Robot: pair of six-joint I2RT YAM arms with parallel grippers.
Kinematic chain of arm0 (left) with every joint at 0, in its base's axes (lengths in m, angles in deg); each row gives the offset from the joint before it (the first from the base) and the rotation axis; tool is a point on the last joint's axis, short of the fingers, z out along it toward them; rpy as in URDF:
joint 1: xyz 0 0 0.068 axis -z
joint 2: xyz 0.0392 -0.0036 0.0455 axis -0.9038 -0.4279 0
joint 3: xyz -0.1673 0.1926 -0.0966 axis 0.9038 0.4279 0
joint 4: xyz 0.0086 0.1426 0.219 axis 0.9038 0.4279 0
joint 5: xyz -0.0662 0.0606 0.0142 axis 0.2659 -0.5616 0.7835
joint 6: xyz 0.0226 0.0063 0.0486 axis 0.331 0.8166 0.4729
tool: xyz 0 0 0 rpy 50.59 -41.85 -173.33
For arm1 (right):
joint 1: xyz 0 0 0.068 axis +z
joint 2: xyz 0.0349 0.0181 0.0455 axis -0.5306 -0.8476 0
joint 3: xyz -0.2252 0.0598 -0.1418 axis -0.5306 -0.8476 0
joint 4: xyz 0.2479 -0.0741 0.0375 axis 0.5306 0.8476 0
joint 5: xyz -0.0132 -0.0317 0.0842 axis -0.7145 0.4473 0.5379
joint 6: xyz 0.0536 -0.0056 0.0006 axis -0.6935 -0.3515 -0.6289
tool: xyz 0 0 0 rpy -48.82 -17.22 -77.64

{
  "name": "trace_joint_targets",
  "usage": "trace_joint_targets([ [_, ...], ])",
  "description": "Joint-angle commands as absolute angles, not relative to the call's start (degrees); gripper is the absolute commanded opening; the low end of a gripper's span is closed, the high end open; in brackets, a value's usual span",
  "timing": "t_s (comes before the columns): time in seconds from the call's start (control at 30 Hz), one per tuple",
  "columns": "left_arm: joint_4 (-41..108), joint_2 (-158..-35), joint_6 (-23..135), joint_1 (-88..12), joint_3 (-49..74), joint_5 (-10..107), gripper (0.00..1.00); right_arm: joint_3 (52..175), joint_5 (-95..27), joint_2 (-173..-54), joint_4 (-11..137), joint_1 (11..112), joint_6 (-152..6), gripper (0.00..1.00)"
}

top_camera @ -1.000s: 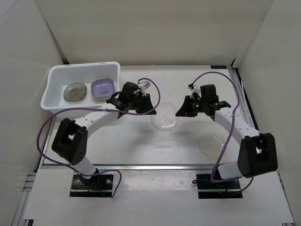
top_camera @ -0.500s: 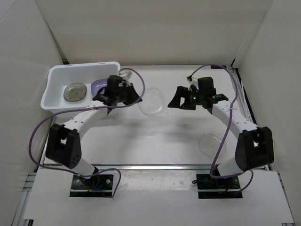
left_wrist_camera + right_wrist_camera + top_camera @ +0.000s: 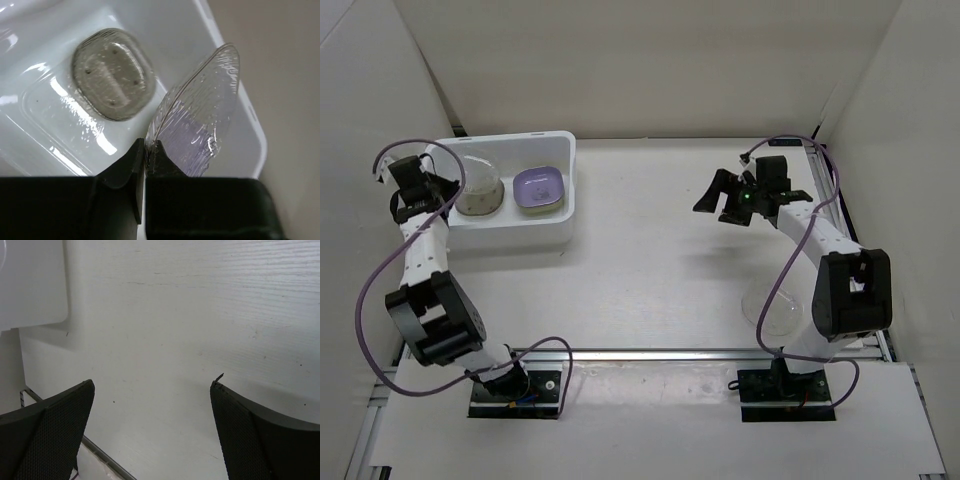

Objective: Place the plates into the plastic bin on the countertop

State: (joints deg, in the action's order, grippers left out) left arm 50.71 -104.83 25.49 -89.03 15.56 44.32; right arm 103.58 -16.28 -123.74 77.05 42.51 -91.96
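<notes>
Table (image 3: 650,280) is being shown from above as a plain white surface edged by metal rails, with both arm bases being carried at its near edge.

The bin (image 3: 510,233), a white tub with rounded corners, is being carried at the far left of the table. Two plates are being held flat on its floor, apart from each other: a grey plate (image 3: 111,75) toward the left and a purple plate (image 3: 540,187) toward the right.

The left claw (image 3: 145,146) is being held over the left part of the bin. Its jaws are being pressed almost together on the rim of a clear plate (image 3: 195,125), which is being gripped on edge and tilted above the bin's floor. In the left wrist view the grey plate is being shown just beside and below the held one, and a purple tint is being seen through the clear plate's lower half. Whether the clear plate is touching the bin cannot be told.

The right claw (image 3: 152,384) is being held above the far right part of the table, well apart from the bin. Its jaws are being kept spread wide, and nothing is being gripped between them; only bare table is being shown beneath.

A second clear plate (image 3: 768,305) is being carried flat by the table at the near right, beside the right arm, and it is being partly hidden by that arm and its cable.
</notes>
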Motion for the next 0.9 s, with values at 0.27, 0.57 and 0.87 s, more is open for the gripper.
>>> trace_joint_targets([
  [0.27,54.59,-120.06,15.17,-90.33,7.01,29.19,0.1,111.54,-22.15,-130.75,76.56,41.37,-94.63,0.99],
  [0.57,58.45,-129.55,13.85,-90.15,0.42,30.59,0.14,112.07,-24.35,-130.58,78.14,40.49,-95.34,0.99],
  [0.87,61.62,-128.34,12.45,-90.16,-0.9,29.54,0.54,108.56,-30.41,-123.21,85.16,38.91,-95.33,0.99],
])
